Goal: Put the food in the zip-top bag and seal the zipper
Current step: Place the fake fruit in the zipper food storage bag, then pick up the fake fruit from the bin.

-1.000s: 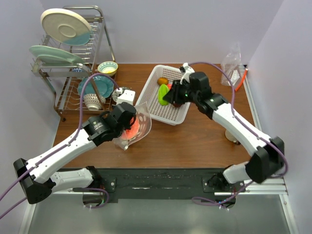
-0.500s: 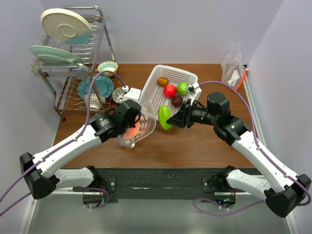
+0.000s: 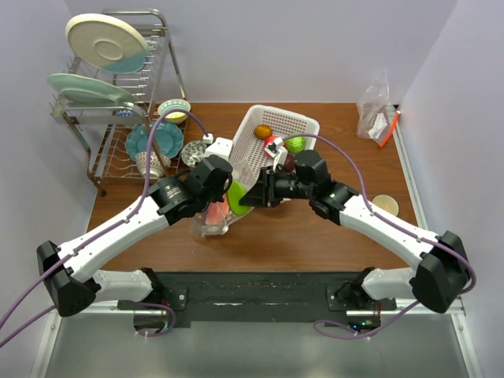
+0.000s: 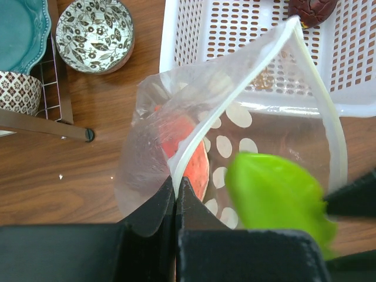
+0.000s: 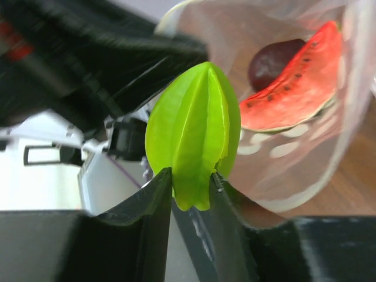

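The right pincer [image 5: 191, 182] is closed on the lower tip of a green star fruit [image 5: 194, 129], holding it upright at the open mouth of the zip-top bag [image 4: 144, 158]. In the top view the fruit sits right at the bag's mouth; whether it has crossed the rim I cannot tell. The left pincer [image 4: 176, 188] is clamped flat on the bag's edge, nipping the zipper [image 4: 239, 96] and lifting that side so the mouth gapes toward the other arm.

Inside the bag lie a red watermelon slice [image 5: 294, 82] and, touching it, a dark rounded piece [image 5: 273, 61], so loading is under way. The bag stands on the desk [image 3: 331, 236] just beside the near left corner of the white basket [image 3: 311, 122].

More food lies in the basket: an orange-brown piece [image 3: 263, 131], a green ball [image 3: 296, 144], a red apple [image 3: 273, 145] partly hidden by the right arm, and a dark red-brown piece [image 4: 311, 9] seen at the top of the left wrist view.

I judge the task roughly at its middle. Two pieces are bagged and a third is at the mouth but not yet let go. About four are left to carry over. The zipper stands wide apart along its length, so sealing has not begun.
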Motion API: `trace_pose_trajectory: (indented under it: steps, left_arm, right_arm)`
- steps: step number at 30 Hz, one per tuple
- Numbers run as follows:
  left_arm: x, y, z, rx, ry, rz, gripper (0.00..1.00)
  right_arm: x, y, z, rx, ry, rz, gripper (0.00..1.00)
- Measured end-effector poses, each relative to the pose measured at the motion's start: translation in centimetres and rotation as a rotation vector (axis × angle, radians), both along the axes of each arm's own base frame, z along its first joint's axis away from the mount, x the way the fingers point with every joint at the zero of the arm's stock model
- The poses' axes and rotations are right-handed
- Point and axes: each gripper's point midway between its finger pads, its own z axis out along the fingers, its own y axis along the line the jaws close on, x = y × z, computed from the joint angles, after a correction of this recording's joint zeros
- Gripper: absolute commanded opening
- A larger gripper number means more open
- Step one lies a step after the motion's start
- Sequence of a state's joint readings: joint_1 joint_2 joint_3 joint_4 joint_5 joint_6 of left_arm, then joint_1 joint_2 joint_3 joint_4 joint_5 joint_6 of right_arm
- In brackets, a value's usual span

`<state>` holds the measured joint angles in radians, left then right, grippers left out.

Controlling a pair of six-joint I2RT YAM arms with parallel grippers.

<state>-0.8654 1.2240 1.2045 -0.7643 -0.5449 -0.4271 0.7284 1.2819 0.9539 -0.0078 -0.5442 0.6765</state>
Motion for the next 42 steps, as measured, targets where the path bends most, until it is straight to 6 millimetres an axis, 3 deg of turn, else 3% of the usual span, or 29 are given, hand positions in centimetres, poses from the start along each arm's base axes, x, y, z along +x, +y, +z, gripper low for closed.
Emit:
trace_pose_trajectory:
  steps: [3,7,10,17,20,25,31,39,42]
  left_arm:
    - [0.0,0.0,0.0,-0.001,0.0,0.0,0.0]
    - [-0.2,0.2,0.2,-0.003,-0.001,0.001,0.0]
    - [-0.2,0.3,0.4,-0.006,-0.005,0.001,0.0]
    - [-0.4,0.5,0.6,-0.008,-0.008,0.003,0.0]
    - [-0.4,0.6,0.6,-0.004,-0.009,0.005,0.0]
    - [-0.6,0.9,0.9,-0.008,-0.015,0.007,0.0]
    - [-0.6,0.9,1.0,-0.012,-0.017,0.006,0.0]
    - [-0.7,1.0,0.5,-0.004,-0.01,0.006,0.0]
    - [-0.7,1.0,0.3,0.0,-0.006,0.006,0.0]
  right_arm:
    - [1.3,0.6,-1.1,-0.01,0.027,-0.04,0.82]
    - [2.3,0.6,-1.1,-0.034,0.012,-0.077,0.8]
    - [2.8,0.0,0.2,-0.056,-0.038,-0.103,0.8]
    - [4.6,-3.5,4.8,-0.185,-0.242,-0.229,0.85]
    - [5.9,-5.8,5.1,-0.294,-0.314,-0.317,0.87]
    - [8.2,-9.2,2.6,-0.527,-0.347,-0.43,0.87]
    - [10.6,-11.1,-1.2,-0.752,-0.35,-0.482,0.87]
    - [15.8,-10.7,-4.1,-0.963,-0.361,-0.514,0.88]
    - [17.9,-10.5,-6.1,-1.028,-0.344,-0.508,0.87]
